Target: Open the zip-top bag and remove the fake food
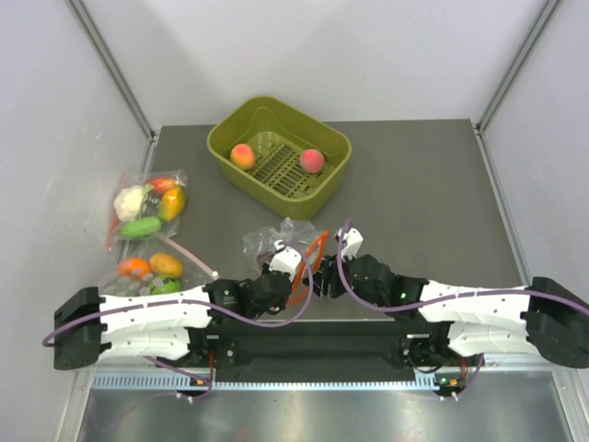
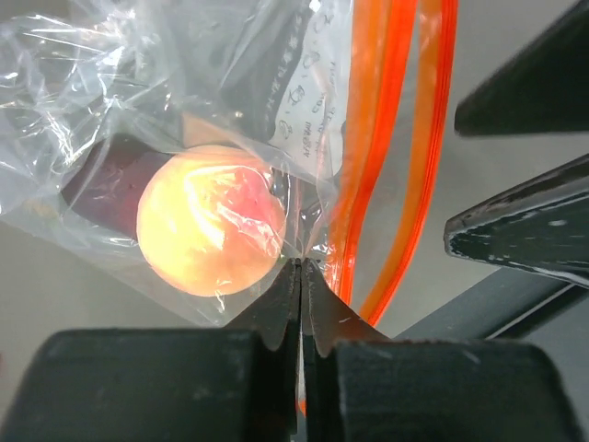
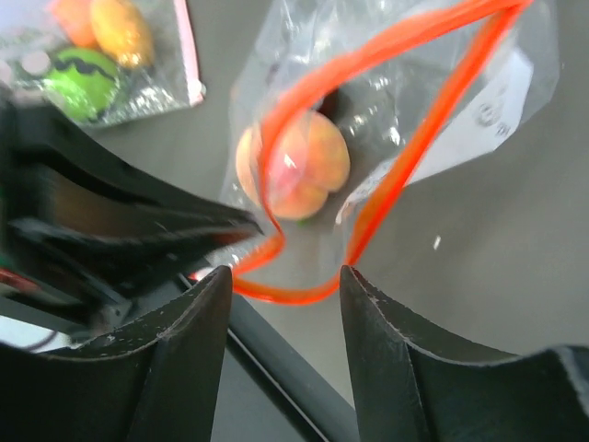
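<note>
Left gripper [image 2: 302, 267] clamped the zip-top bag [image 2: 83, 110] beside the fake food [image 2: 210, 219]; right gripper [image 3: 284, 273] stood open around the zip strip [image 3: 419, 143]. Slick film might slip free, collapsing the mouth.

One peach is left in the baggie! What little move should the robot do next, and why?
Probably the right claw should ease forward into the zip-top bag and close on the peach. The left claw is pinched shut on the bag's film beside the orange zip strip, which gapes in an open loop, and the right claw stands open at that loop.
</note>
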